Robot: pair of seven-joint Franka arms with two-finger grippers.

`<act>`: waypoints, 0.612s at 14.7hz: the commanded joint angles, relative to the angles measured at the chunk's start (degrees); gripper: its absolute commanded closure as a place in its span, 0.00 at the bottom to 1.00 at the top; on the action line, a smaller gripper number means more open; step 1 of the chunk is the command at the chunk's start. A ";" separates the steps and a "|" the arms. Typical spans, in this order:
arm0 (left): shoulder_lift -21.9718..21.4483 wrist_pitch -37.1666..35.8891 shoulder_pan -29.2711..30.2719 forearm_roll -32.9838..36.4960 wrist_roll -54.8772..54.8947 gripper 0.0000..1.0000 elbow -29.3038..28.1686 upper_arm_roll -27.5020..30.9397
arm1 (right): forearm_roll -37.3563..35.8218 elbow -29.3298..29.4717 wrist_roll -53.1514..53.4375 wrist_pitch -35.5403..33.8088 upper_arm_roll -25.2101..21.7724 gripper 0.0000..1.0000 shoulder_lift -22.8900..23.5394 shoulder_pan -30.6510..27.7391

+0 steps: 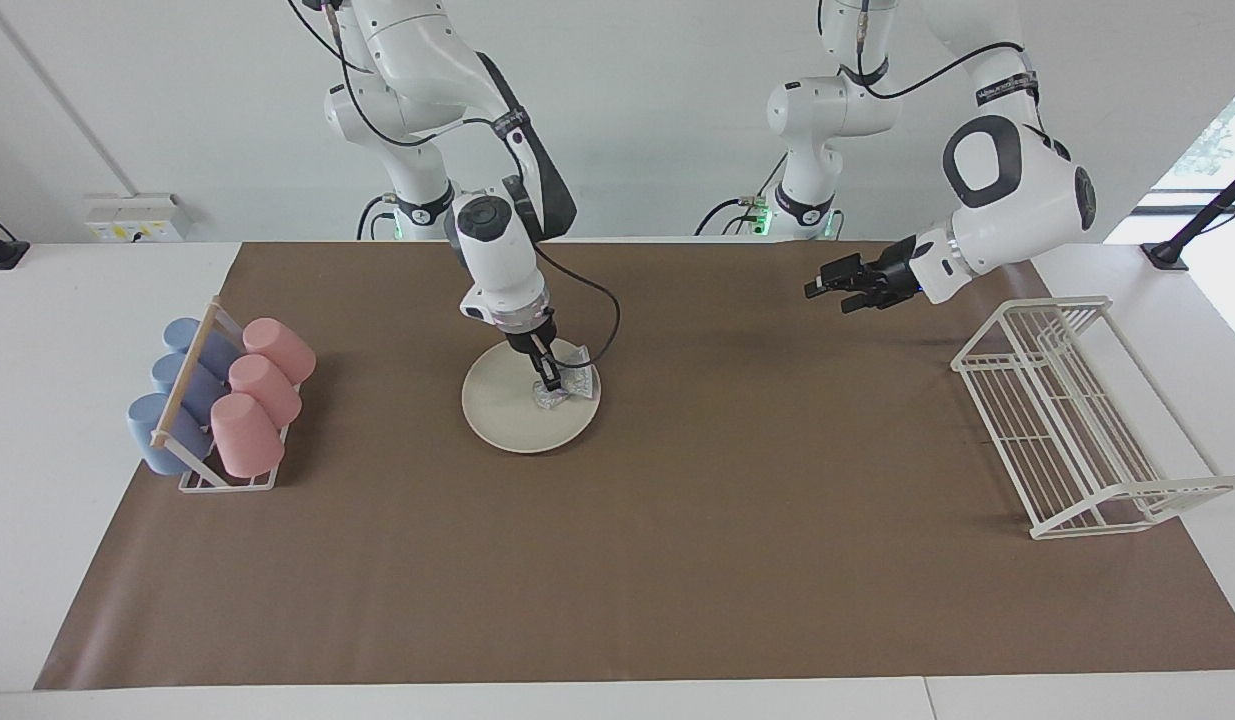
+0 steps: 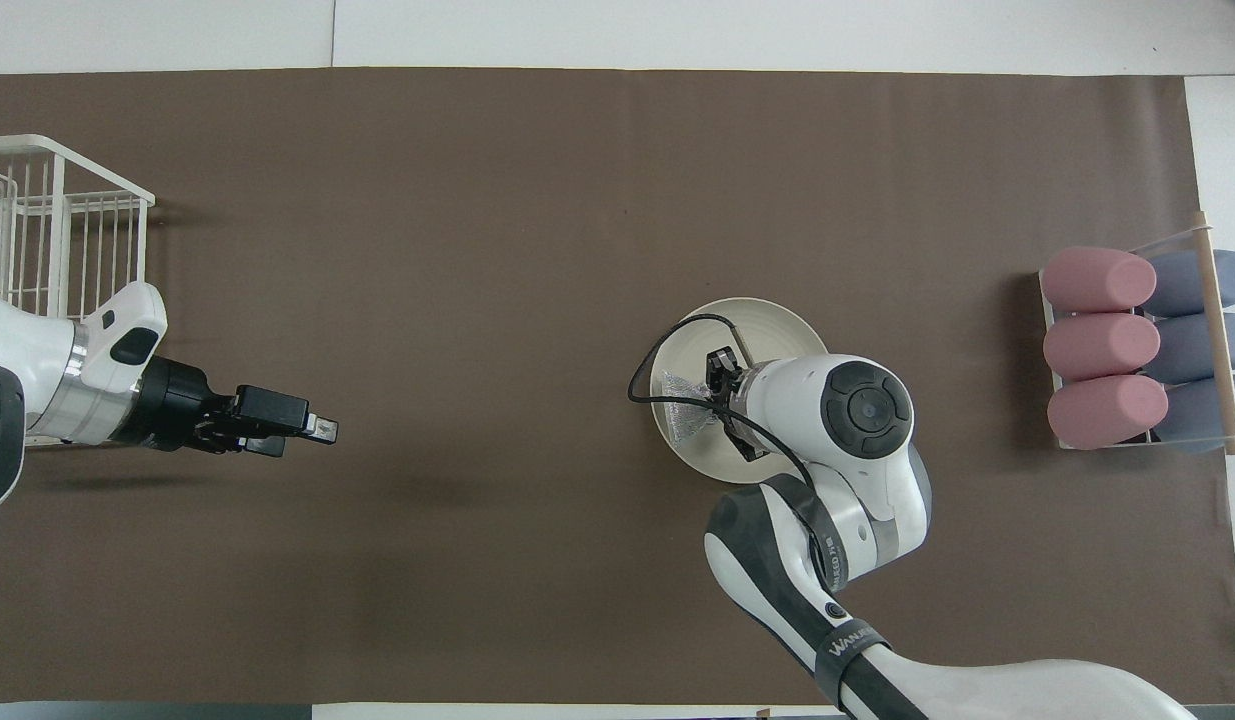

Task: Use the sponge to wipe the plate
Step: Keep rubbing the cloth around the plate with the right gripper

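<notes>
Right hand (image 1: 549, 384) pressed down on the sponge (image 1: 567, 388), fingers clamped together on the silvery wad, which lay on the plate (image 1: 507, 415) at the part of its rim toward the left arm's end of the bench. In the overhead view the same hand (image 2: 715, 395) showed at the plate's (image 2: 767, 315) edge with the sponge (image 2: 689, 416) spread under and just past the fingertips, the arm's white wrist covering much of the plate's nearer half. A black cable looped from the wrist over the plate. The plate sat flat on the brown mat (image 1: 677, 560), toward the right arm's end of the bench but near the middle. Beside it, at the right arm's end, a small rack (image 1: 202, 440) held three pink cups (image 1: 262, 390) and three blue cups (image 1: 202, 390) lying on their sides. Left hand (image 1: 827, 283) waited in the air over bare mat, well apart from the plate, fingers apart and holding nothing; the overhead view showed it (image 2: 312, 430) pointing toward the middle of the bench. Near it, at the left arm's end, stood a white wire rack (image 1: 1077, 420), partly on the mat and partly on the white bench (image 1: 37, 400).
</notes>
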 commanded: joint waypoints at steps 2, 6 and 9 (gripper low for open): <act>-0.43 0.61 0.08 1.17 -1.03 0.00 0.17 -0.22 | 0.40 -0.86 -8.59 0.88 0.04 1.00 1.20 -2.31; -0.43 0.87 0.08 1.17 -1.03 0.00 0.17 -0.22 | 0.40 -0.86 -20.37 -0.88 0.04 1.00 0.94 -8.11; -0.34 0.96 0.08 1.17 -1.47 0.00 0.17 -0.22 | 0.40 -0.86 -24.52 -0.79 -0.05 1.00 0.94 -10.31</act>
